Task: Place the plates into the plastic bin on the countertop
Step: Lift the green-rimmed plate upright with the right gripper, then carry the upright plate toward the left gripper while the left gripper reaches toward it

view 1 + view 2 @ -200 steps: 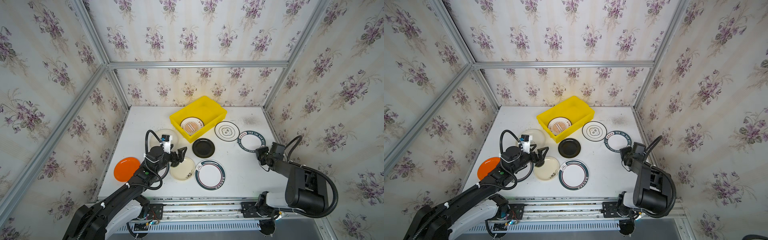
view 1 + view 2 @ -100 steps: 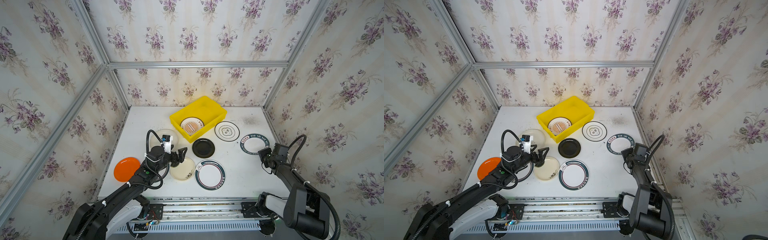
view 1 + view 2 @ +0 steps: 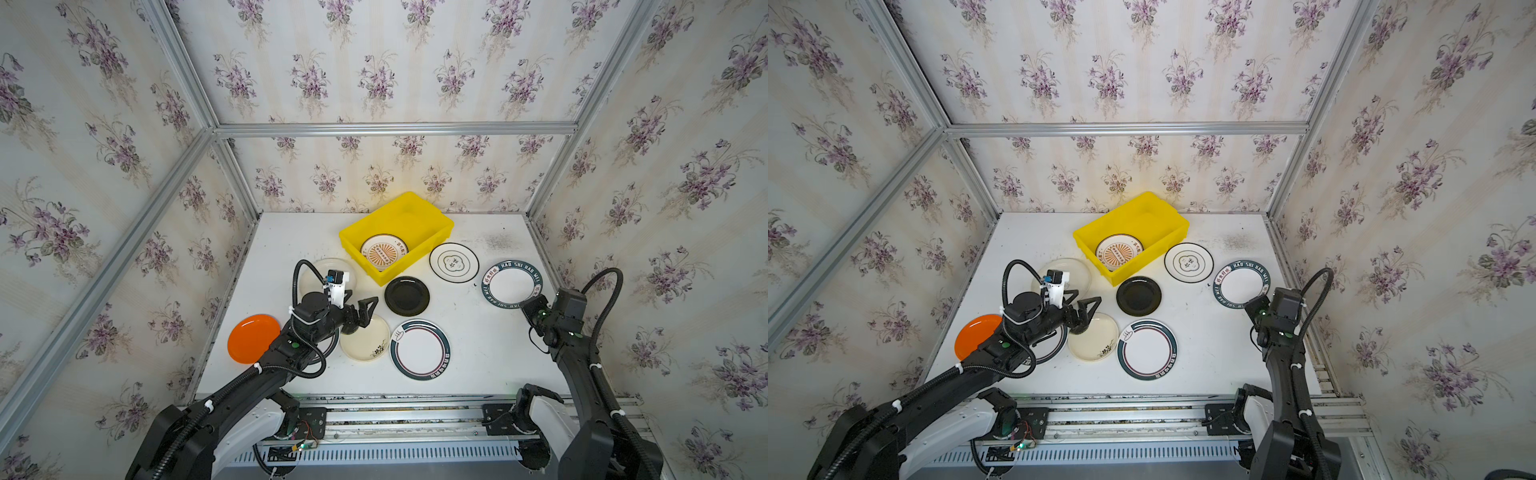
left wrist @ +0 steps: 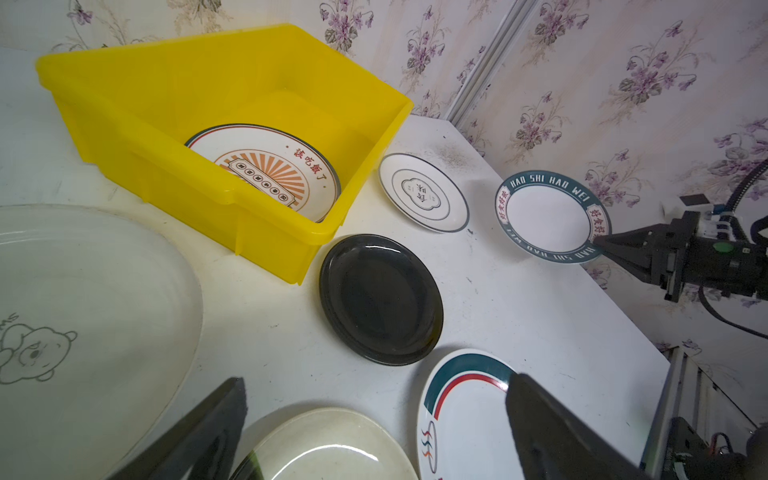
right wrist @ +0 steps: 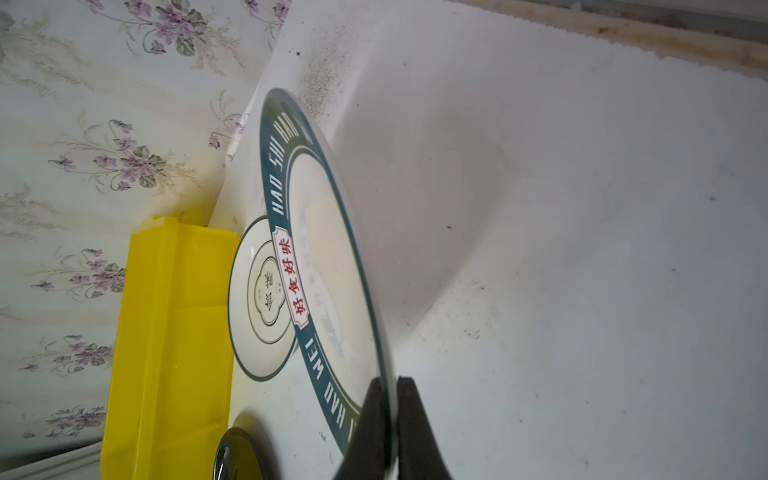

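Slippage looked to us the chief hazard. The right gripper was pinched on the bare rim of the lettered green-rimmed plate, with only its tips on a thin glossy edge. The plate hung tilted over the right side of the countertop, throwing a shadow beneath it. It was well apart from the plastic bin, which sat far and centre. We judged that a quick swing could let the plate pivot in so small a hold and drop. A ringed white plate lay between it and the bin, so a fall there could chip both. Carried too low, the plate could strike the bin's right wall and be knocked loose. Inside the bin, a sunburst plate filled the near-left end, so a release there would land plate on plate; the far-right end was bare. The left gripper stood spread wide and held nothing, poised above a cream plate and near a black plate. Should both arms head for the bin together, we thought they might meet above it.
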You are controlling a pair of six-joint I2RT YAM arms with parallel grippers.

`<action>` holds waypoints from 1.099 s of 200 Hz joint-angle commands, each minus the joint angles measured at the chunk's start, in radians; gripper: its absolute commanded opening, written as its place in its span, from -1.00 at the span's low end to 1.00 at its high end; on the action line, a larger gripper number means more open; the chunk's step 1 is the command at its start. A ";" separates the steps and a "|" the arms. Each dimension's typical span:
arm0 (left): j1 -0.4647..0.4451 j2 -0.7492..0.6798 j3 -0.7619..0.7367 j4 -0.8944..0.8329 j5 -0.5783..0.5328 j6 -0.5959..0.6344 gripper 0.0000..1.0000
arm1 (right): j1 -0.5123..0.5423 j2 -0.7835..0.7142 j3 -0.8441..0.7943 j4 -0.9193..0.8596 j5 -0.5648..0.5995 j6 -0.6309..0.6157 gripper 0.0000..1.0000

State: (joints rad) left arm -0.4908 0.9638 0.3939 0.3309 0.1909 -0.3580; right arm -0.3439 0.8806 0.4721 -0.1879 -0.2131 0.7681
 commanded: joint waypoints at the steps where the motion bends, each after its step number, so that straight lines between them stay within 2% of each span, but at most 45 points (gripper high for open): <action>1: 0.001 0.000 -0.003 0.053 0.026 0.001 0.99 | 0.017 -0.037 0.049 -0.031 -0.046 -0.073 -1.00; 47: 0.001 -0.001 -0.005 0.051 0.022 -0.008 0.99 | 0.029 -0.149 0.059 -0.088 -0.085 -0.098 -1.00; 95: 0.001 0.006 -0.005 0.052 0.012 -0.015 0.99 | 0.085 -0.188 0.107 -0.118 -0.143 -0.087 -1.00; 129: 0.001 0.012 -0.003 0.053 0.019 -0.015 0.99 | 0.200 -0.182 0.159 -0.116 -0.122 -0.087 -1.00; 181: 0.001 0.022 -0.012 0.087 0.039 -0.020 0.99 | 0.451 -0.117 0.198 -0.032 -0.086 -0.107 -1.00; 220: 0.001 0.054 -0.021 0.153 0.129 -0.056 0.99 | 0.560 -0.052 0.196 0.103 -0.128 -0.106 -1.00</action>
State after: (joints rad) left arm -0.4915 1.0046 0.3737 0.4007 0.2611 -0.3897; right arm 0.1715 0.7994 0.6521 -0.2295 -0.3210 0.6727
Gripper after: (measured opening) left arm 0.996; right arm 0.087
